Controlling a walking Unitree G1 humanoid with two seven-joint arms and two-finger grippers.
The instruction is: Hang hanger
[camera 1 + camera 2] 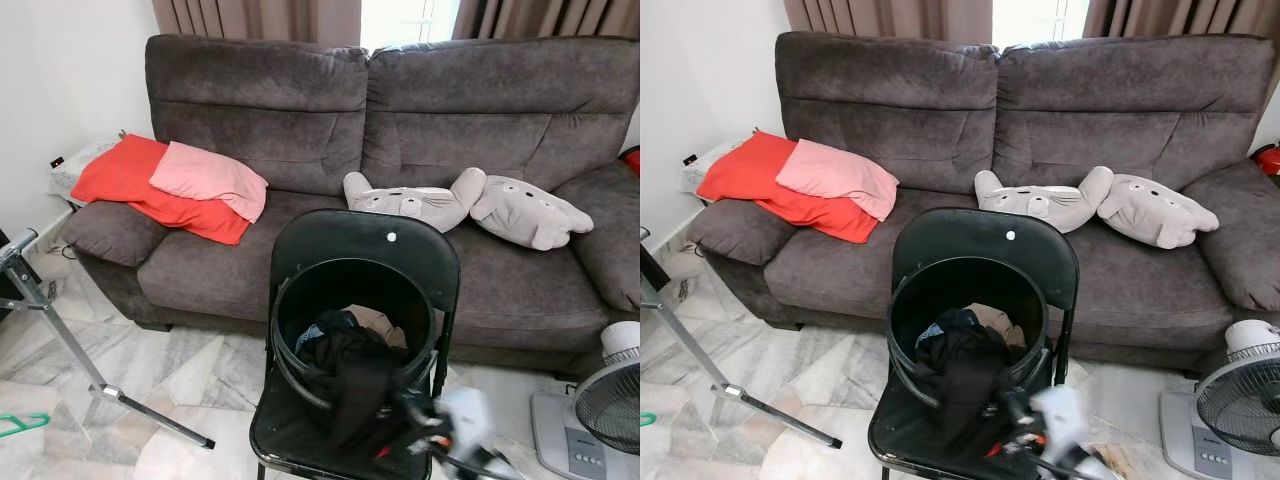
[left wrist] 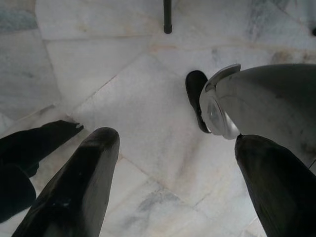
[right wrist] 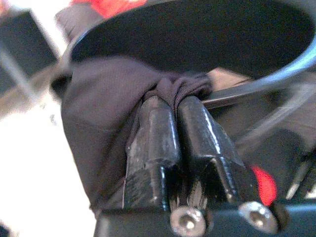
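Pinching a fold of dark garment point(image 3: 113, 118) between closed jaws, the right gripper point(image 3: 173, 106) works at the rim of a black bucket point(image 1: 300, 375) that stands on a black folding chair point(image 1: 365, 235). In the head views the right arm shows only as a blur by the chair's front edge, where the cloth drapes over the bucket's lip. The left gripper point(image 2: 173, 173) hangs idle with jaws spread wide over marble floor point(image 2: 123, 89).

More clothing point(image 1: 345, 335) is heaped inside the bucket. Behind the chair stands a grey sofa point(image 1: 250, 100) carrying a red cloth point(image 1: 130, 180), a pink cushion point(image 1: 205, 175) and two grey plush toys point(image 1: 460, 200). A metal rack leg point(image 1: 70, 340) crosses the floor at the robot's left, and a white fan point(image 1: 610, 400) stands at its right.

The hanger point(image 1: 20, 425) appears to be the green piece lying on the floor at the far left edge, well apart from both grippers. It is probably light, stiff plastic and smooth, so a grip on the straight bar or neck would likely hold better than one on the hook. The cloth, soft and limp, should bunch and slip.
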